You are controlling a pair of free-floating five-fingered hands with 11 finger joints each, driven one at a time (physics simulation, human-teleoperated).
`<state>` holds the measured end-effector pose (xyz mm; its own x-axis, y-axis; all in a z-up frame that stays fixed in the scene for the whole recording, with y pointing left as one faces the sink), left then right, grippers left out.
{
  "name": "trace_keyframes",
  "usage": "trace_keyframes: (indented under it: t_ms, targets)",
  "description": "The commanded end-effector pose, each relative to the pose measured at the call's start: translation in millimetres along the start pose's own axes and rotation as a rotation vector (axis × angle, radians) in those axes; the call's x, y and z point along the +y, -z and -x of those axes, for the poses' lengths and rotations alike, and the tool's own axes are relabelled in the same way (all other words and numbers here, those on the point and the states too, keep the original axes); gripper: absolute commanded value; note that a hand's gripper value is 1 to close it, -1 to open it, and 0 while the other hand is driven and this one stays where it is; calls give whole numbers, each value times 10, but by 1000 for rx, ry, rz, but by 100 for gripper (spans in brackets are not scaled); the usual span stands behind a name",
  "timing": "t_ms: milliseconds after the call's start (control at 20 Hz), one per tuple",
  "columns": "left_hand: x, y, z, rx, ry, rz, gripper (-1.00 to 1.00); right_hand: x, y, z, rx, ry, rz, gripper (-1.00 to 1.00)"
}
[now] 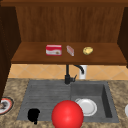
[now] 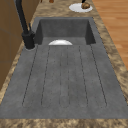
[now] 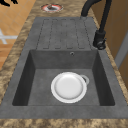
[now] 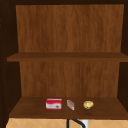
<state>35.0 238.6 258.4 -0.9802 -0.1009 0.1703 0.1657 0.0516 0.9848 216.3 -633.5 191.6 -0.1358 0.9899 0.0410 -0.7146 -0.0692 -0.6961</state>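
While the left robot hand (image 1: 33,115) hangs, grip unclear, the nearby red ball (image 1: 67,114) shows no long axis.

We are seeing a plain, glossy red ball (image 1: 67,114), which is showing over the front edge of the sink, near its middle. A round white plate (image 1: 87,107) is lying flat and empty in the basin, near its front wall.

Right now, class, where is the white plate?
The white plate lies flat on the floor of the sink basin, right of the faucet in the front view, beside the drain.
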Motion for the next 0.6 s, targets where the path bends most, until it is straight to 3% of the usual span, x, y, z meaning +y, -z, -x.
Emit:
trace_keyframes:
  t_ms: [0, 550]
  targets:
    - [0, 0, 0, 0, 0, 0, 0, 65, -61, -48, 18, 15, 1, -100]
    - [0, 0, 0, 0, 0, 0, 0, 208, -5, -66, 8, 7, 0, -100]
